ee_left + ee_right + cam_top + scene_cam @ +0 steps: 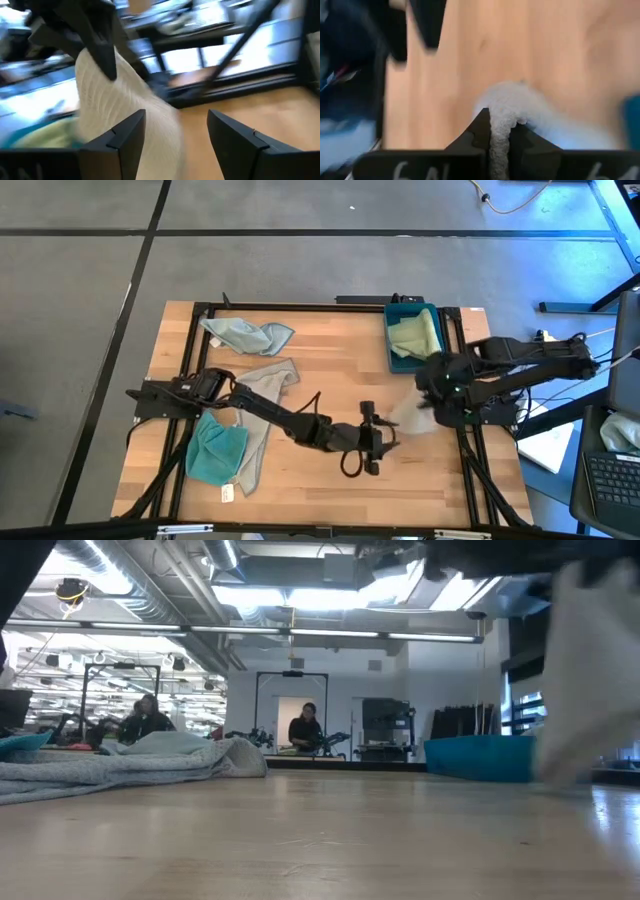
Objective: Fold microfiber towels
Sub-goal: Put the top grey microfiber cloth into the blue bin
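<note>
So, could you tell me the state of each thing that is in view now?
Left gripper: open, empty, over the table.
Right gripper: shut on white towel, lifted and hanging.
Blue tray: holds a pale green towel.
Grey towel: spread, unfolded.
Teal towel: crumpled.
Pale blue towel: crumpled.

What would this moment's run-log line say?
right tool: shut on light grey towel, lifted near blue tray | left tool: open, facing it | other towels: unfolded
</note>
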You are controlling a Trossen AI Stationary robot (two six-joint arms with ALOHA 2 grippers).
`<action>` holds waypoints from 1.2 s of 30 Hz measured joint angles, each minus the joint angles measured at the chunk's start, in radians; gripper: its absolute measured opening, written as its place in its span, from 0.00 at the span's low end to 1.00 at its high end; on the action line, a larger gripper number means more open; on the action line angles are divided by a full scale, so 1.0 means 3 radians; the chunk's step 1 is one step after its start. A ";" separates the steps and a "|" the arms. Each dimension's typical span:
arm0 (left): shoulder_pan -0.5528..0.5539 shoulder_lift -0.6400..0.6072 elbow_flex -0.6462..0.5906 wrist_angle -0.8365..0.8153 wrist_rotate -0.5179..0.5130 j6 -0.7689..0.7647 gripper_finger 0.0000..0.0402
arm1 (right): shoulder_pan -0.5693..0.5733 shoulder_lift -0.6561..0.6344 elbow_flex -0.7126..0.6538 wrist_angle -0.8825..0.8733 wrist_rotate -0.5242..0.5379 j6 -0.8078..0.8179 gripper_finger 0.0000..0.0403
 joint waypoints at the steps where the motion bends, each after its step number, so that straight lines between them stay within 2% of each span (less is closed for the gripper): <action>1: 0.0023 0.0000 0.0000 0.0003 0.0193 -0.0036 0.51 | 0.0080 0.0000 0.0000 -0.0111 -0.0157 0.0072 0.06; 4: 0.0107 -0.0039 0.0000 0.0028 0.0529 -0.0022 0.51 | 0.0333 0.0000 0.0000 -0.0210 -0.0557 0.0346 0.06; 6: 0.0204 -0.0106 0.0000 0.0031 0.0598 0.0064 0.51 | 0.0495 0.0018 0.0000 -0.0252 -0.0586 0.0615 0.06; 9: 0.0398 -0.0166 0.0004 0.0042 0.0611 0.0223 0.51 | 0.0643 0.0120 0.0001 -0.0595 -0.0348 0.0910 0.06; 11: 0.0547 -0.0180 0.0004 0.0025 0.0822 0.0265 0.51 | 0.0691 0.0233 0.0001 -0.0870 -0.0095 0.0984 0.06; 14: 0.0816 -0.0181 0.0004 0.0021 0.1637 0.0037 0.51 | 0.0730 0.0409 0.0001 -0.1098 0.0115 0.0949 0.06; 18: 0.1267 -0.0161 0.0004 0.0037 0.3245 -0.0555 0.51 | 0.0730 0.0616 0.0001 -0.1097 0.0234 0.0739 0.06; 20: 0.1450 -0.0155 0.0003 0.0025 0.3700 -0.0768 0.51 | 0.0730 0.0732 0.0042 -0.1102 0.0308 0.0610 0.06; 24: 0.1667 -0.0155 0.0003 0.0072 0.4200 -0.0815 0.51 | 0.0730 0.1004 0.0310 -0.1137 0.0584 0.0219 0.06; 29: 0.1681 -0.0155 0.0003 0.0128 0.4715 -0.0740 0.51 | 0.0729 0.1403 0.0971 -0.1249 0.1010 -0.0381 0.06; 33: 0.1628 -0.0155 0.0054 0.0131 0.4953 -0.0784 0.51 | 0.0665 0.1671 0.1472 -0.1253 0.1102 -0.0660 0.06; 36: 0.1588 -0.0155 0.0120 0.0067 0.5013 -0.0811 0.51 | 0.0569 0.1817 0.1725 -0.1264 0.1103 -0.0667 0.05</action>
